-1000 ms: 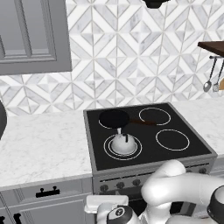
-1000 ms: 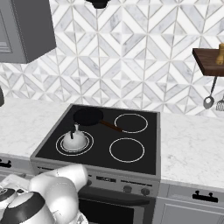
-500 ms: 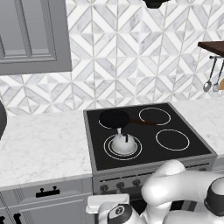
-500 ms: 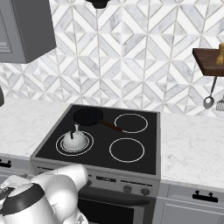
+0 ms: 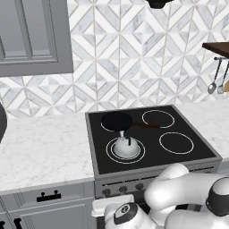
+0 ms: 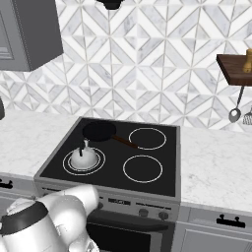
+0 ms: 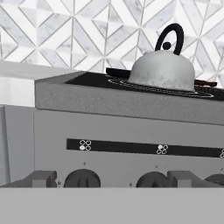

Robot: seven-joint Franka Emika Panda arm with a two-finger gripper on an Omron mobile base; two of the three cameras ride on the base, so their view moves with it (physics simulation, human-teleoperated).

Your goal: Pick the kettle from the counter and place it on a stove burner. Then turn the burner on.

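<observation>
The silvery kettle (image 5: 126, 147) (image 6: 83, 157) (image 7: 162, 70) stands upright on the front-left stove burner (image 5: 109, 150) (image 6: 66, 163), whose two rings are white. My gripper (image 7: 113, 178) is down in front of the stove, open and holding nothing. It faces the control panel, level with the row of dark knobs (image 7: 82, 178) (image 5: 124, 189). Both fingertips (image 7: 41, 178) rise at the bottom of the hand view, wide apart, with two knobs between them. The white marble counter (image 5: 44, 147) (image 6: 216, 167) runs on both sides of the stove.
A flat black pan (image 5: 116, 120) (image 6: 98, 131) sits on the back-left burner, its handle pointing right. Two single-ring burners (image 5: 176, 143) (image 6: 142, 169) are bare. A wooden shelf (image 6: 234, 66) with hanging utensils is on the right wall, and a grey cabinet (image 5: 31, 40) hangs at the upper left.
The arm's lower joints have shifted a little in front of the stove. The kettle, the pan and the open jaws are as before.
</observation>
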